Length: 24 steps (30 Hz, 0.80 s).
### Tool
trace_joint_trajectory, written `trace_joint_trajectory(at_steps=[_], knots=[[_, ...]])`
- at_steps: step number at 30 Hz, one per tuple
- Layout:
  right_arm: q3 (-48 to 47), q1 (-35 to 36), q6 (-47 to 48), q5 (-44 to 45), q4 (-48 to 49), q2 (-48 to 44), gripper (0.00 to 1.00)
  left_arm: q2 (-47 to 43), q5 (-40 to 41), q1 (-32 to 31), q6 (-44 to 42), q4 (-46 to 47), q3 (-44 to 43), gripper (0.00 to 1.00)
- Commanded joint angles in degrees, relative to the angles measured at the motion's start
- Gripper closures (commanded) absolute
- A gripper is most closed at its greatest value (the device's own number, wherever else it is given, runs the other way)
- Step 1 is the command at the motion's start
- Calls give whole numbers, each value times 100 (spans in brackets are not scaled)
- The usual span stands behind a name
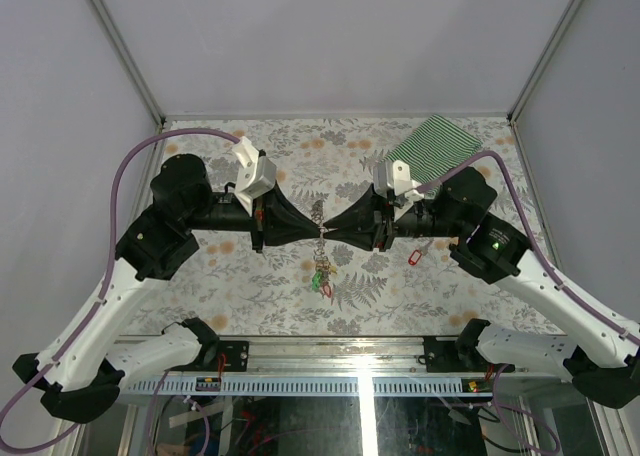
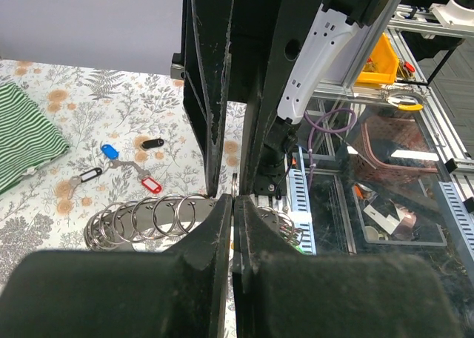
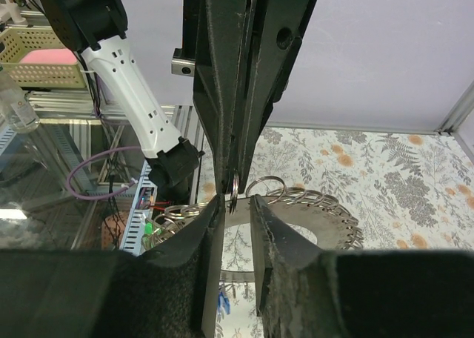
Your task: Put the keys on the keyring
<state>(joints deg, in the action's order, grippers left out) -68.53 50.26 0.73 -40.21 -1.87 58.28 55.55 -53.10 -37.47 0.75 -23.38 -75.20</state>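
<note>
Over the middle of the table my two grippers meet tip to tip. The left gripper (image 1: 316, 232) (image 2: 235, 207) is shut on a small loop of the keyring (image 2: 148, 218) (image 3: 318, 204), a big coil of grey metal rings that hangs around the fingers. The right gripper (image 1: 329, 232) (image 3: 235, 206) faces it with its jaws slightly apart. That same loop stands in the gap, close to one finger and clear of the other. Several keys (image 1: 322, 274) with coloured tags dangle below the ring. More keys lie on the table: red (image 2: 151, 184) (image 1: 415, 256), blue (image 2: 109, 151) and black (image 2: 152, 142).
A green-striped cloth (image 1: 435, 141) (image 2: 22, 138) lies at the back right corner of the floral table (image 1: 250, 276). Grey walls close in the back and both sides. The aluminium frame rail (image 1: 330, 351) runs along the near edge.
</note>
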Motion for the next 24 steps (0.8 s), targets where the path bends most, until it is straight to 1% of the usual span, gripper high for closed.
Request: trace_joint_trajectory(at_steps=[1, 5, 7, 10, 13, 16, 18, 21, 24], knots=[[-275, 27, 24, -145, 163, 51, 74, -1, -130, -23, -32, 193, -228, 100], [-273, 25, 2, -175, 187, 68, 76, 9, -148, -23, -15, 193, -233, 100], [-270, 26, -15, -194, 200, 78, 79, 9, -156, -23, -16, 193, -227, 100], [-262, 28, -10, -205, 204, 87, 86, 5, -157, -19, -5, 193, -228, 100], [-255, 25, -10, -216, 212, 87, 99, 8, -144, -23, -13, 193, -233, 100], [-148, 27, -50, -156, 368, 11, 100, -25, -128, -23, -14, 185, -232, 100], [28, 24, -143, -106, 646, -71, 100, -71, -78, -23, 2, 222, -231, 97], [309, 21, -376, -92, 1214, -208, 100, -199, 27, -22, 163, 418, -145, 86], [623, 19, -714, -113, 2015, -325, 100, -402, 171, -19, 380, 700, -3, 81]])
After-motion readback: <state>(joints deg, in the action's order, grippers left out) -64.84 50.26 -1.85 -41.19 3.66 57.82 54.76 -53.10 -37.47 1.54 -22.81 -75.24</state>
